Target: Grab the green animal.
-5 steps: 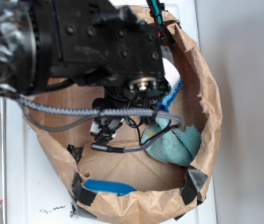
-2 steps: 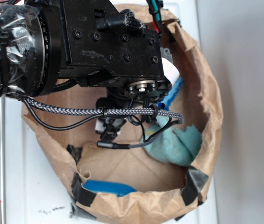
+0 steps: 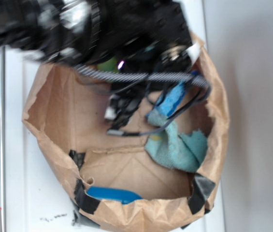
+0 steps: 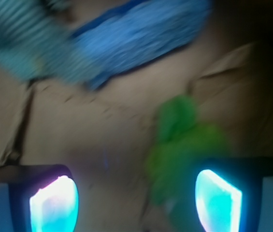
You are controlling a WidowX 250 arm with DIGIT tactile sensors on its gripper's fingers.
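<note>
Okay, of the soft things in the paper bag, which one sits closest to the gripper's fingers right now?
The green animal. In the wrist view it lies right by one of the open gripper's fingers, while the teal cloth and the blue piece lie farther off.

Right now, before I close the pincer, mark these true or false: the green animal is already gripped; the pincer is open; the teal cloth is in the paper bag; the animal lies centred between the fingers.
1. The green animal is already gripped: false, nothing is clamped on it.
2. The pincer is open: true.
3. The teal cloth is in the paper bag: true.
4. The animal lies centred between the fingers: false, it sits off towards the right-hand finger in the wrist view.
</note>
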